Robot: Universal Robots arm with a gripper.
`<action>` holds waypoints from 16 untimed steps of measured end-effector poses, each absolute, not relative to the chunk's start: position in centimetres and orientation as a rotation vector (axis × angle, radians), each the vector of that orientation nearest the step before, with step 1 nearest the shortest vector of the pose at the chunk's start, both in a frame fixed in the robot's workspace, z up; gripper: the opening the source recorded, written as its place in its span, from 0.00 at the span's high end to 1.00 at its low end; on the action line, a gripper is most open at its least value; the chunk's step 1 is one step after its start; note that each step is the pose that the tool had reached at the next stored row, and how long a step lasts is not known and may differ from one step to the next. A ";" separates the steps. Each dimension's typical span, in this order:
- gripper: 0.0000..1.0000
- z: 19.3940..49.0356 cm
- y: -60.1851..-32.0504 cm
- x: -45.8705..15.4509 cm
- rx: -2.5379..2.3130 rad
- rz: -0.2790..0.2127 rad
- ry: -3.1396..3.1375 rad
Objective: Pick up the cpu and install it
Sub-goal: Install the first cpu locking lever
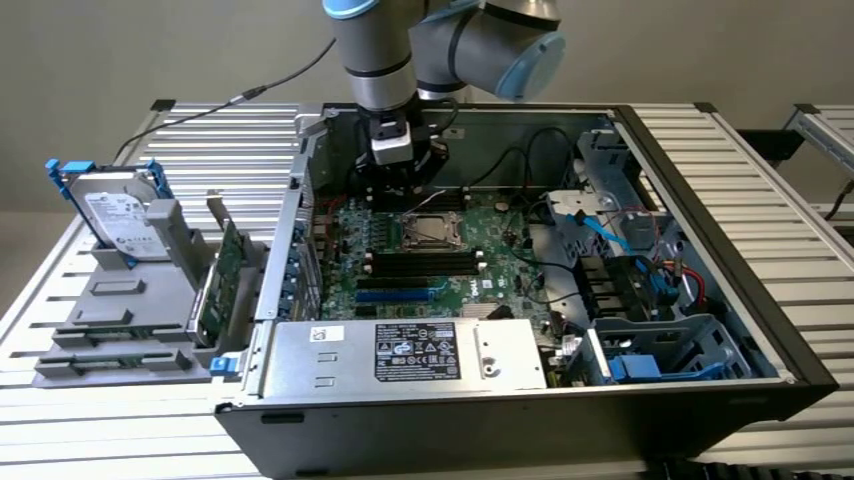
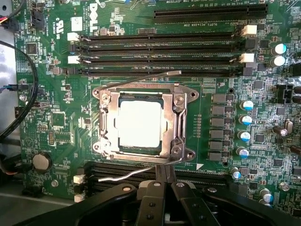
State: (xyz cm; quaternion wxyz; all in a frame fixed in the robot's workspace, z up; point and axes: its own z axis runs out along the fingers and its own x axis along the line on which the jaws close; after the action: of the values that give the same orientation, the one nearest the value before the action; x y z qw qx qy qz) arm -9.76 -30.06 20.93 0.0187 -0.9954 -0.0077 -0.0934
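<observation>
The cpu [image 2: 140, 124] already sat in its socket frame [image 2: 143, 123]; the pincer [image 2: 165, 175], pressed together and empty, hovered beside it. Square, level seating mattered most.

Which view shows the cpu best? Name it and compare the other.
The wrist view: the cpu sits large and square inside the socket frame, its bright top plate unobstructed. In the exterior view the cpu is a small silvery square on the motherboard, below the gripper.

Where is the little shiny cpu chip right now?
The cpu lies in the socket frame on the green motherboard, between the memory slots. In the exterior view it is mid-case.
</observation>
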 end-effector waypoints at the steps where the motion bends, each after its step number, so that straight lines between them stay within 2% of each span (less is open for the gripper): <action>1: 0.89 20.9 -30.1 -9.8 -3.090 -0.290 -0.026; 16: 0.89 20.9 -30.2 -9.3 -3.078 -0.288 -0.061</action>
State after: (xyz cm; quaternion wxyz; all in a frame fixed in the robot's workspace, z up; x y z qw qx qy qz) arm -9.29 -30.22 20.85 0.0250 -0.9951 -0.0199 -0.0931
